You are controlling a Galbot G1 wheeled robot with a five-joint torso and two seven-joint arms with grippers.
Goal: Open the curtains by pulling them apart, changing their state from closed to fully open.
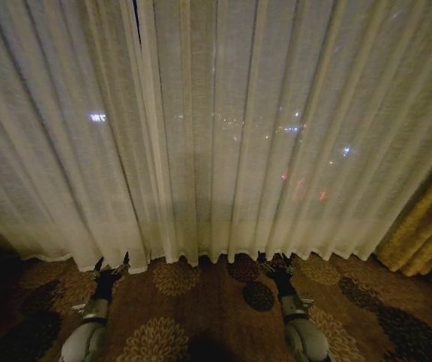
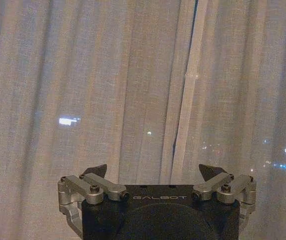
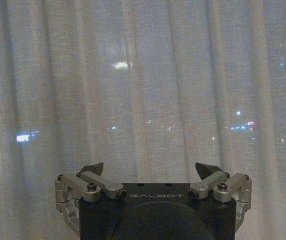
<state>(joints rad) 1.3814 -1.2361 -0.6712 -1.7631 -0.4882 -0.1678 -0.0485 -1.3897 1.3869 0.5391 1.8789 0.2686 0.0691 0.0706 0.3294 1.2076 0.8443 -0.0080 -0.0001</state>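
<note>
Before you, a brown carpet [image 1: 216, 317] patterned with tan and dark floral medallions runs to the window. A golden-brown drape [image 1: 427, 226] hangs at far right. Outside it is night, with scattered city lights [image 1: 291, 128] glowing in a dim room.

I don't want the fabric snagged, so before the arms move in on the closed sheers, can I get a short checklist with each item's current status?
1. Two sheer cream-white pleated curtains hang closed; only a thin dark slit at the top of their meeting edge: ok as a starting state.
2. Meeting edge located in the left wrist view: ok.
3. Left gripper open, holding nothing, low near the hem: ok.
4. Right gripper open, holding nothing, low near the hem: ok.
5. Right gripper lined up with the meeting edge: not ok; it faces plain pleats.
6. Thick golden-brown drape stands at the far right, apart from both grippers: ok.
</note>
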